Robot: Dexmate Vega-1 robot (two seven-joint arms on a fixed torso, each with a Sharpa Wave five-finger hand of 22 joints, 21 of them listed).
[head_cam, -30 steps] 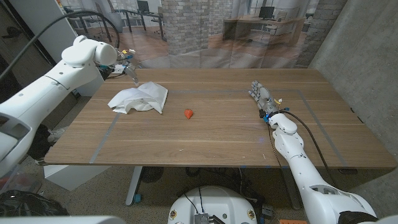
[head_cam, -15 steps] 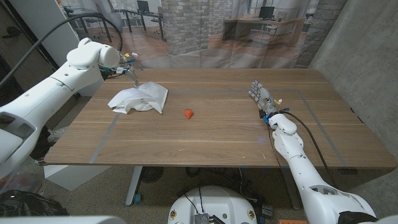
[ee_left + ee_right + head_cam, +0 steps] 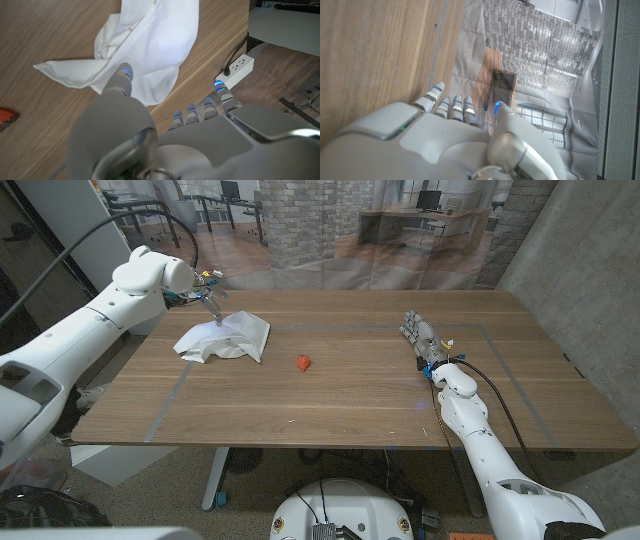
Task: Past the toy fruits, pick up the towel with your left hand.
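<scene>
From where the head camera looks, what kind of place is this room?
Probably an office or lab used for robot testing. A plain wooden table stands before a curtain printed with a picture of brick columns and desks with monitors. A white power strip lies on the floor.

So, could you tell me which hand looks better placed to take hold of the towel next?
The left hand: it hovers open at the far edge of the white towel. The right hand sits across the table, beyond the red toy fruit.
</scene>
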